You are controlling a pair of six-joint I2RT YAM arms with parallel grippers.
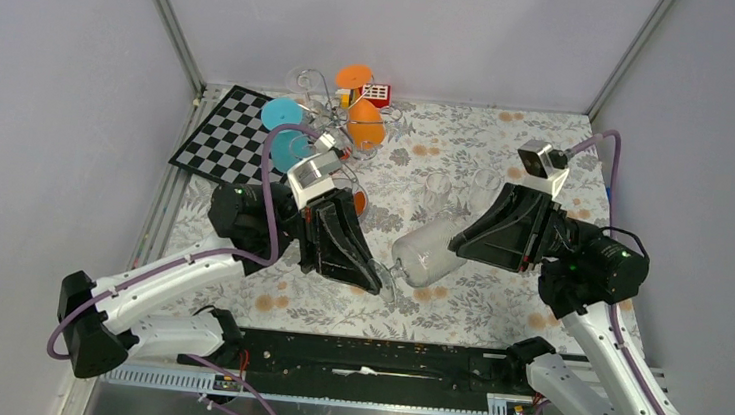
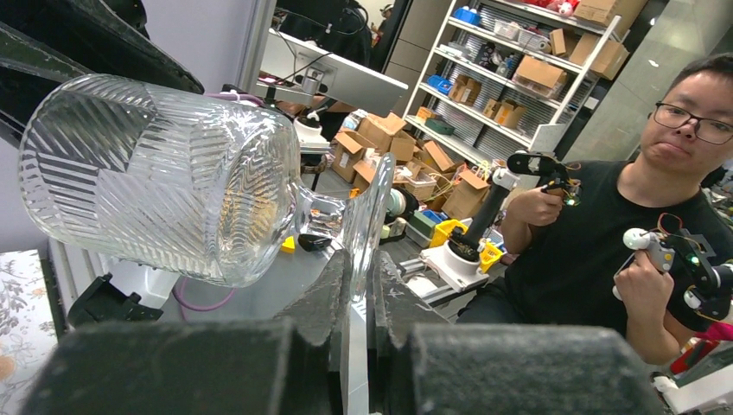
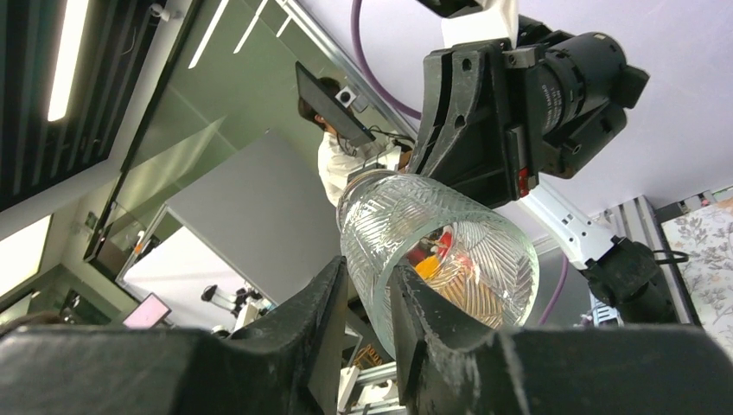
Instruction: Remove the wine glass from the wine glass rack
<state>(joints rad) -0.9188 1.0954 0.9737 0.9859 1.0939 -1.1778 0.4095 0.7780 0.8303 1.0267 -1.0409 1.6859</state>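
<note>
Top view, wine glass: the clear ribbed-glass wine glass [image 1: 427, 253] lay on its side in the air between the two arms. It was well apart from the silver wire wine glass rack [image 1: 311, 87], which stood toward 11 o'clock at the far edge of the flowered surface [image 1: 509, 150].
Top view, left claw: the left claw [image 1: 377, 285] was clamped on the foot end, at 9 o'clock of the bowl.
Top view, right claw: the right claw [image 1: 460, 244] met the bowl's mouth at 3 o'clock. Holding both ends would probably keep the glass from swinging, or set up a handover.
Top view, surroundings: an orange plastic goblet [image 1: 363, 127] and a blue plastic goblet [image 1: 289, 145] sat at the rack's arms. A black-and-white chessboard [image 1: 234, 136] lay at 9 o'clock of the rack. The left forearm lay to the left of the glass.
Left wrist view, grip: the foot disc stood edge-on between the fingers [image 2: 324, 298], which were pressed together on it, and the bowl reached toward 10 o'clock.
Left wrist view, background: a seated person in a black shirt [image 2: 605, 251] held hand controllers at 3 o'clock, outside the cell and not in the way.
Right wrist view, grip: the right claw was part open around the thin rim wall, one finger inside the mouth and one outside.
Right wrist view, obstacle: the left arm's black wrist [image 3: 519, 95] crowded 1 o'clock just past the glass. A narrow rim hold could slip.
</note>
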